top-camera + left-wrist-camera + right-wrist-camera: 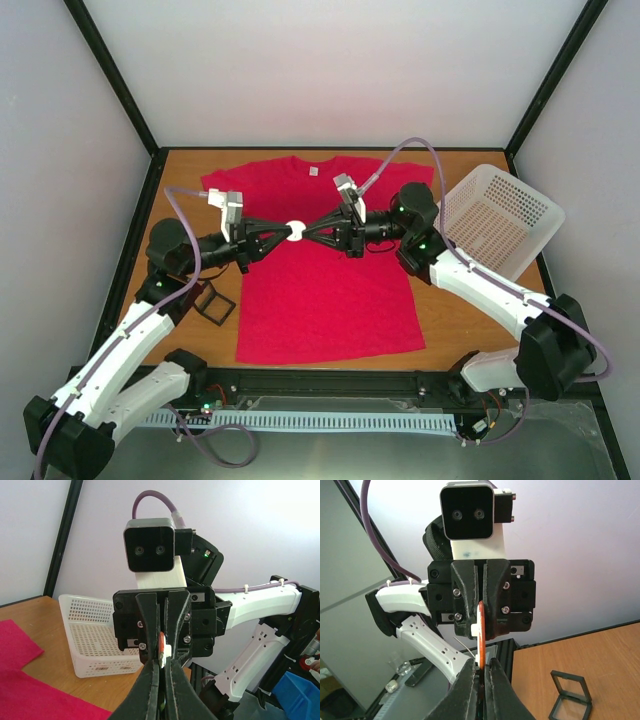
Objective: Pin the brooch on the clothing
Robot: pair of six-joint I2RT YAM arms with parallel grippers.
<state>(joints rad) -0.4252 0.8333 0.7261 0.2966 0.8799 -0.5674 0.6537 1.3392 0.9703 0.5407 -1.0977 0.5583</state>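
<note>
The brooch (pixel 295 232), a small round white disc, hangs in the air above the chest of the red T-shirt (pixel 320 295), which lies flat on the table. My left gripper (pixel 283 234) comes from the left and my right gripper (pixel 307 233) from the right; both are shut on the brooch, tip to tip. In the left wrist view the brooch (pixel 164 650) sits edge-on between my left fingertips (pixel 163 664). In the right wrist view its orange face (pixel 481 630) shows, with a thin pin wire sticking out to the left, above my right gripper (pixel 481 666).
A white perforated basket (pixel 500 215) stands tilted at the table's right edge. A small black frame-like case (pixel 213 301) lies on the wood left of the shirt, under my left arm. Black frame posts rise at the back corners.
</note>
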